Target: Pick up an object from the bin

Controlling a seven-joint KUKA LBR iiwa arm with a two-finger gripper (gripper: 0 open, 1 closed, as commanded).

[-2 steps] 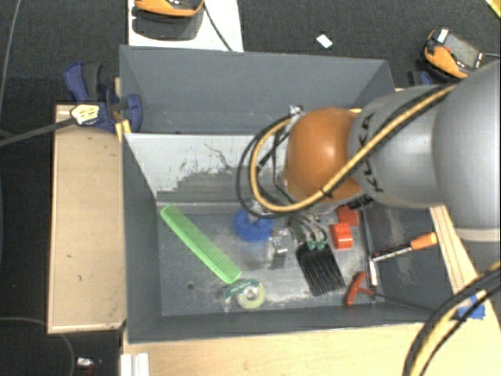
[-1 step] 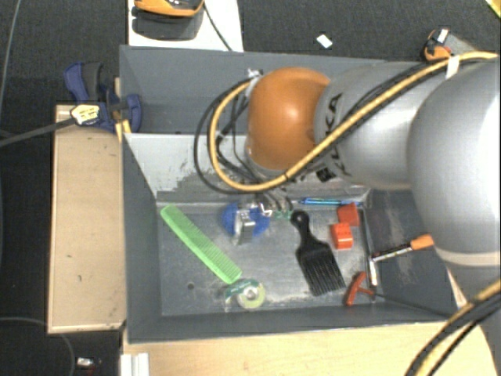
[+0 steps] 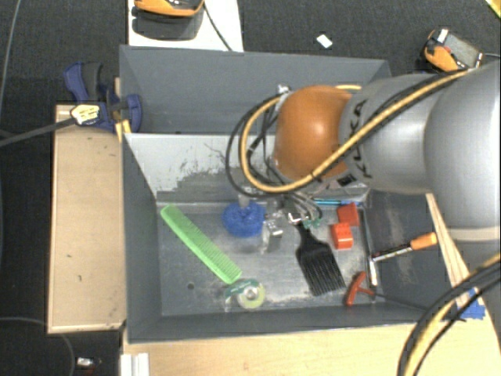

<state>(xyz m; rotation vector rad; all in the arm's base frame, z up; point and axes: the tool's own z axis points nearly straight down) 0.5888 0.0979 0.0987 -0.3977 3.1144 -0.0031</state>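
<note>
- The claw hangs low over the middle of the grey bin, right under the robot's round orange cover.
- The cover and its cables hide a lot, so it cannot be told whether the claw is apart or together.
- The nearest thing is a blue lump. It lies on the bin floor close to the back wall, just beside the claw on the side where the comb is.
- The lump may be touching the claw, but the view is too crowded there to be sure.
- A black brush lies near the claw on its other side, and a red block lies just past the brush handle.
- A green comb lies slanted across the floor, and a roll of tape sits at its front end. Both are apart from the claw.
- To pick the blue lump well, the claw should sit right above its middle, not off at its edge.
- It should be wide apart before going down, so that the lump fits in between.
- It should go straight down and squeeze gently, since the lump looks soft.
- It should stay clear of the brush, or it might grab that too.
- Then it should lift straight up, away from the back wall.
</note>
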